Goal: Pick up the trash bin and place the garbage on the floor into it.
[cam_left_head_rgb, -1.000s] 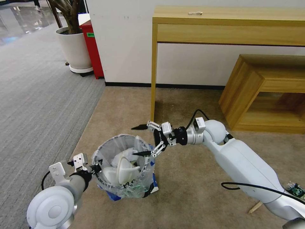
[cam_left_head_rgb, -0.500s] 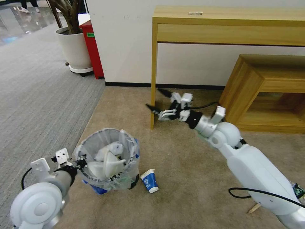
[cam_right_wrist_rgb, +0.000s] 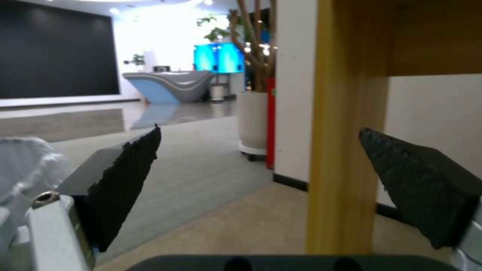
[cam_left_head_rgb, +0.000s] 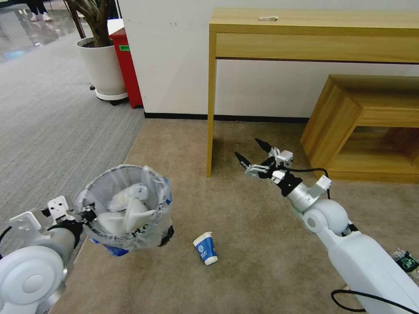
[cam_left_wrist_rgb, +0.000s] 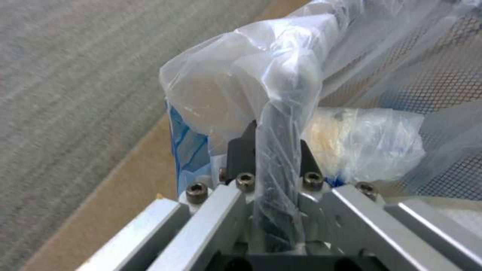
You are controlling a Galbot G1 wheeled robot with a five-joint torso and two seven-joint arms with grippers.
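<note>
Gripping the bin (cam_left_head_rgb: 124, 205) by its bagged rim, the left gripper (cam_left_head_rgb: 87, 214) holds it tilted above the carpet (cam_left_head_rgb: 244, 231). A paper cup (cam_left_head_rgb: 205, 248) lies beside it. The right gripper (cam_left_head_rgb: 252, 152) hangs wide open, empty, near the table leg (cam_left_head_rgb: 211, 109).

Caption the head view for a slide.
Left gripper holds the bagged black trash bin; right gripper open above beige carpet.

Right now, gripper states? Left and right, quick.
Left gripper: shut on the rim of the trash bin, pinching the bag liner.
Right gripper: open, empty, in the air near the table leg.
</note>
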